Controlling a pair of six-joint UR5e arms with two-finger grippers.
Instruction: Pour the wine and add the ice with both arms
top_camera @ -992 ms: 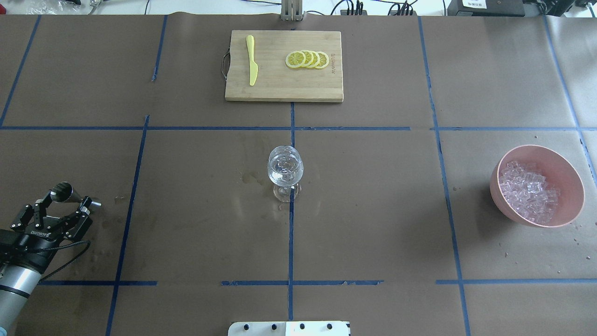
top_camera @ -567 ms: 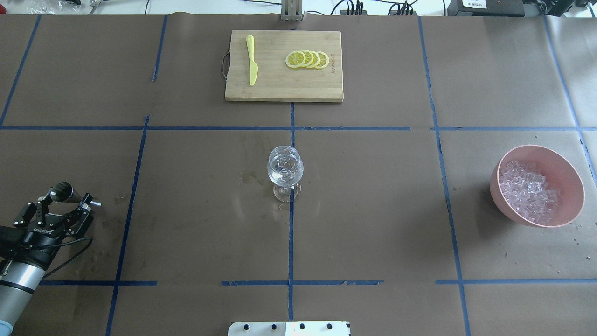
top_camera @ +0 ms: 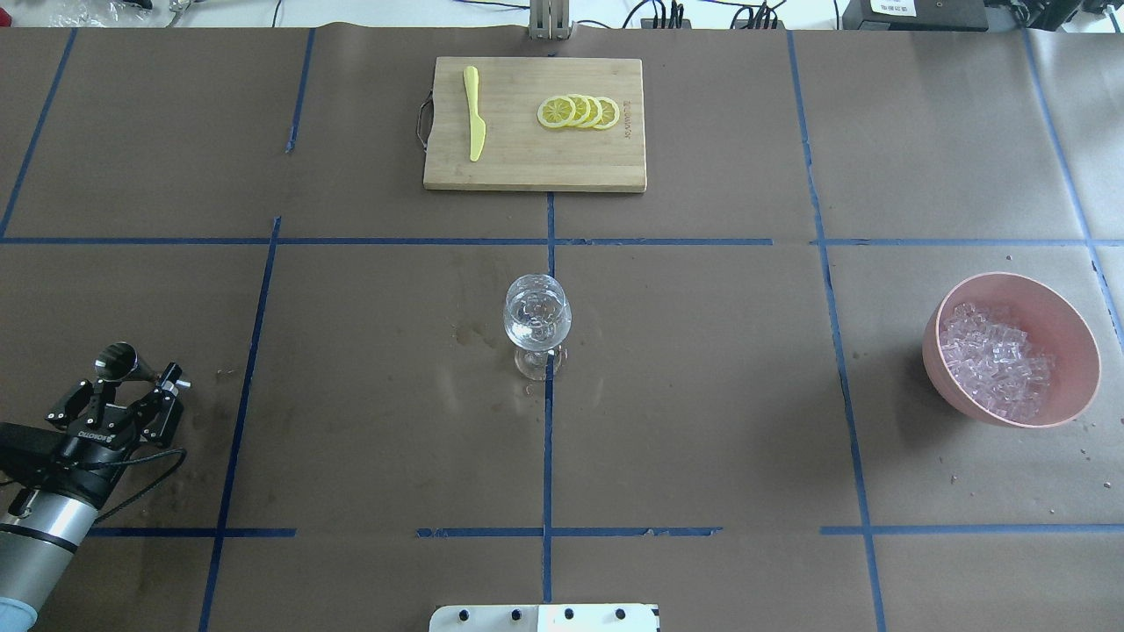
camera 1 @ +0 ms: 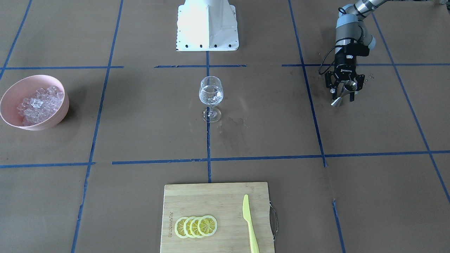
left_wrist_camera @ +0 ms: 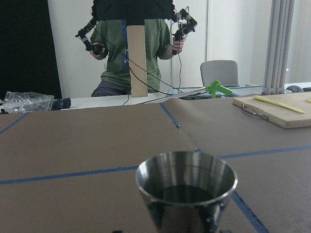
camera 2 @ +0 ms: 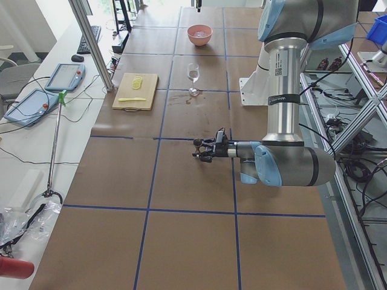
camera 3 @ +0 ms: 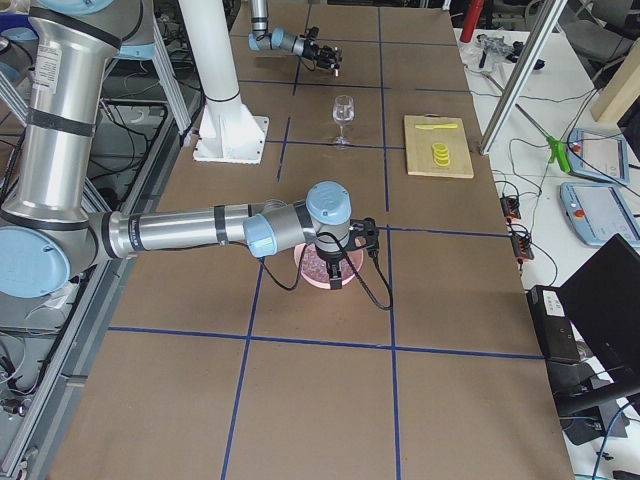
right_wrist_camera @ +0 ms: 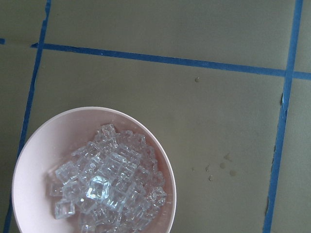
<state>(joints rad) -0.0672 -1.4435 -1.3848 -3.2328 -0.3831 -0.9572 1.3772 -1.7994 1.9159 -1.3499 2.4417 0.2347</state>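
The left gripper (top_camera: 132, 382), well off to the robot's left of the wine glass (top_camera: 536, 318), sits a little lower than a second ago and has drawn slightly nearer to the glass. Its fingers are round the waist of an upright steel jigger (left_wrist_camera: 186, 187). The glass has not moved and a little wine (camera 1: 211, 99) lies in it. Whether any cubes are in it is too small to tell.

The ice (right_wrist_camera: 104, 184) is heaped in a pink bowl (right_wrist_camera: 43, 145), well off to the robot's right of the glass. The right gripper (camera 3: 335, 262) hangs over that bowl, and it is fully open.

I cannot tell whether the pour is finished or still to come, or whether the jigger is being grasped or put aside, but the ice is left to add.
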